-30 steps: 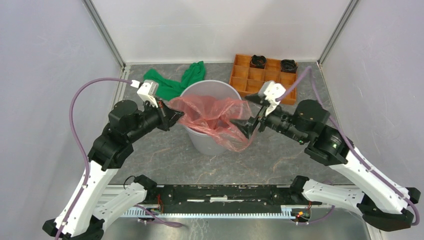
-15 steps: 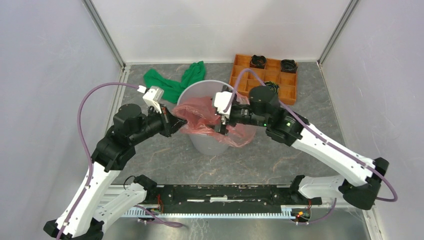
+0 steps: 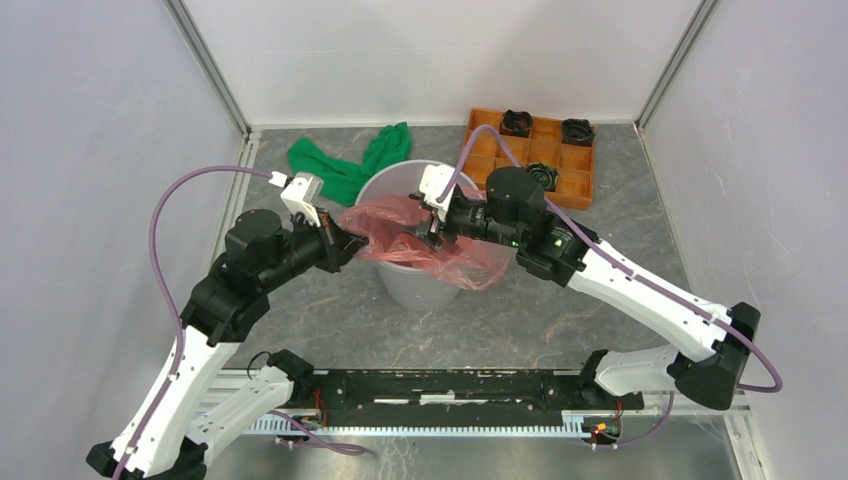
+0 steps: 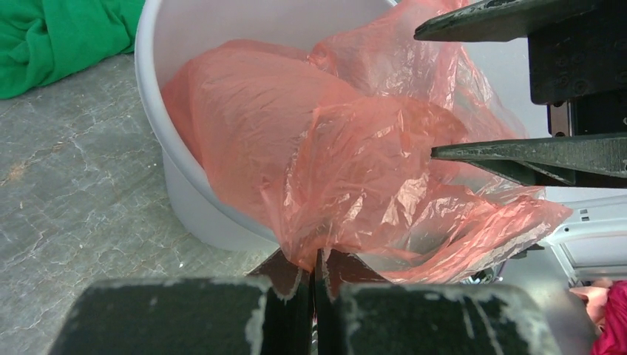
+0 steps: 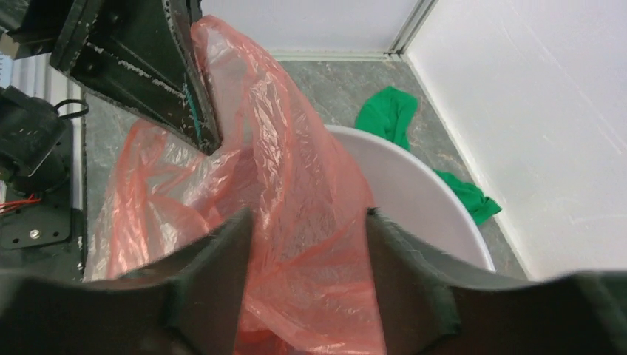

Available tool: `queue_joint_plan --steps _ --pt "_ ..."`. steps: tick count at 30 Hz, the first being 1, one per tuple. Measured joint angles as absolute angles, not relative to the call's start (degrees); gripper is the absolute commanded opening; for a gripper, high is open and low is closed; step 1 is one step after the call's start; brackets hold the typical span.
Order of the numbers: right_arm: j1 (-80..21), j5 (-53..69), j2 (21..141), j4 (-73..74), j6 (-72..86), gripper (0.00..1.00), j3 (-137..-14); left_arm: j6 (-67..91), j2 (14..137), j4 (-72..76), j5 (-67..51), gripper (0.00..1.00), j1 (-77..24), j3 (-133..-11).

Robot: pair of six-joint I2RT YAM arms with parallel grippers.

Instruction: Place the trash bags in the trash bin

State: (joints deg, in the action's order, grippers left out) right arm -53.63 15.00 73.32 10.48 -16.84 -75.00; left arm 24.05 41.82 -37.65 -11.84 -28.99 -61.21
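The red-orange trash bag [image 3: 455, 262] is draped over the round grey trash bin [image 3: 404, 290], spilling over its front rim. My left gripper [image 3: 352, 241] is at the bin's left rim, shut on a gathered edge of the bag [image 4: 325, 148]; its jaws [image 4: 318, 260] pinch the film just outside the bin wall [image 4: 185, 192]. My right gripper [image 3: 430, 228] is over the bin's mouth, open, with bag film [image 5: 303, 192] lying loose between its fingers [image 5: 222, 259]. The pale bin rim [image 5: 436, 200] shows beyond them.
A green cloth [image 3: 345, 168] lies behind the bin at the left. An orange-brown compartment tray [image 3: 505, 150] with black parts in it stands at the back right. The enclosure walls stand close on both sides. The right gripper's fingers [image 4: 517, 148] reach in close to my left gripper.
The right arm has swung from the bin's right side in over its mouth. The left gripper has kept its hold at the left rim, shifting only slightly.
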Motion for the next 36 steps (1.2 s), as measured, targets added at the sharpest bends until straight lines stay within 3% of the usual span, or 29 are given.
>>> queue_joint_plan --steps 3,5,9,12,18,22,27,32,36 --pt "-53.6 14.7 74.3 8.3 -15.8 0.23 -75.0 24.1 41.8 -37.6 -11.4 0.04 -29.0 -61.2" --pt "-53.6 13.6 74.7 6.1 -14.9 0.02 -74.9 24.1 41.8 -37.6 -10.9 0.13 -29.0 -61.2" --pt "-53.8 7.1 75.8 3.3 -13.8 0.01 -75.3 24.1 41.8 -37.7 -9.1 0.45 -29.0 -61.2" --pt "-53.8 1.5 78.6 3.5 -14.9 0.01 -77.9 24.6 41.8 -39.2 -6.1 0.61 -29.0 -61.2" --pt "-53.5 -2.5 83.7 5.1 -21.3 0.01 -83.4 26.8 42.3 -44.2 -0.2 0.72 -29.0 -62.7" --pt "-52.8 -3.3 86.8 6.6 -25.4 0.01 -86.9 29.3 44.6 -45.8 4.5 0.68 -29.0 -66.0" --pt "-50.6 -2.7 91.2 8.3 -27.9 0.01 -91.8 31.6 47.3 -46.5 9.2 0.38 -29.0 -67.7" --pt "-46.5 0.0 95.9 10.1 -28.9 0.03 -96.5 33.3 48.4 -46.1 11.6 0.27 -29.0 -65.4" --pt "-44.2 3.9 98.3 12.0 -29.8 0.07 -97.9 34.3 47.9 -46.2 12.2 0.26 -29.0 -61.9"
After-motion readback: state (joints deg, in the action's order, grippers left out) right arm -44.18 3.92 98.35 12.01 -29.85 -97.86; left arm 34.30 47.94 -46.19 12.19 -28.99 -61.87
